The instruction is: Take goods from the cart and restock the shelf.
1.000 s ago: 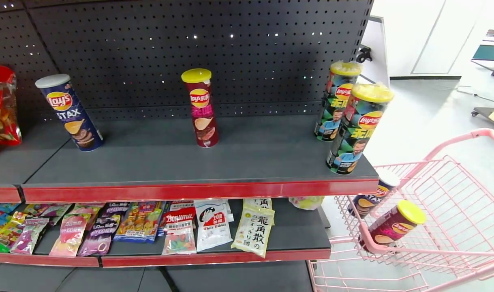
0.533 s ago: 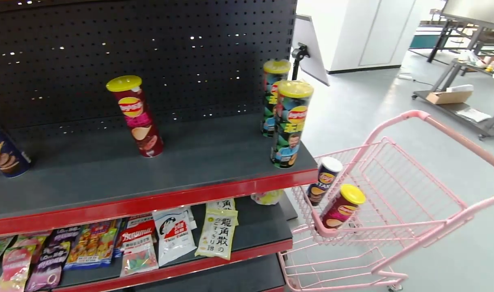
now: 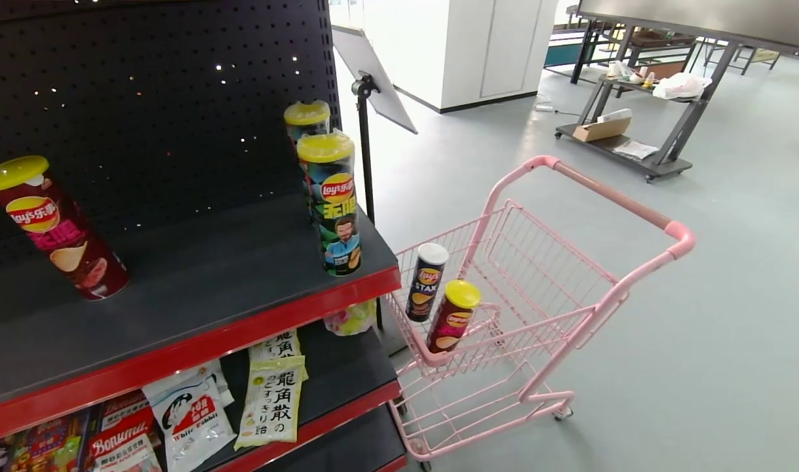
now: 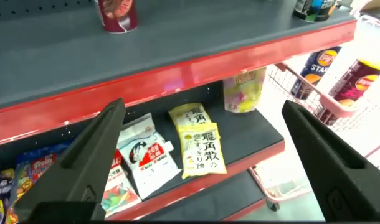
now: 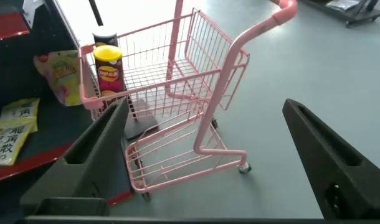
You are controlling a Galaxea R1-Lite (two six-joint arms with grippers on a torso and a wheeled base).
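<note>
Left hand point(image 4: 204, 104) hangs wide open and empty in front of the shelf point(image 4: 196, 37), level with its red front edge, with the snack bags point(image 4: 199, 149) of the lower shelf below it. Just as wide open and also holding nothing, the right hand point(image 5: 205, 102) is above the floor beside the pink cart point(image 3: 609, 195). Two chip cans stand tilted in the cart's basket, in the corner nearest the shelf: a white-lidded can point(image 3: 427, 292) and, just in front of it, a yellow-lidded can point(image 3: 453, 316). On the upper shelf a maroon can point(image 3: 52, 229) stands upright, well apart from two green cans point(image 3: 333, 203) at the end by the cart, one behind the other.
</note>
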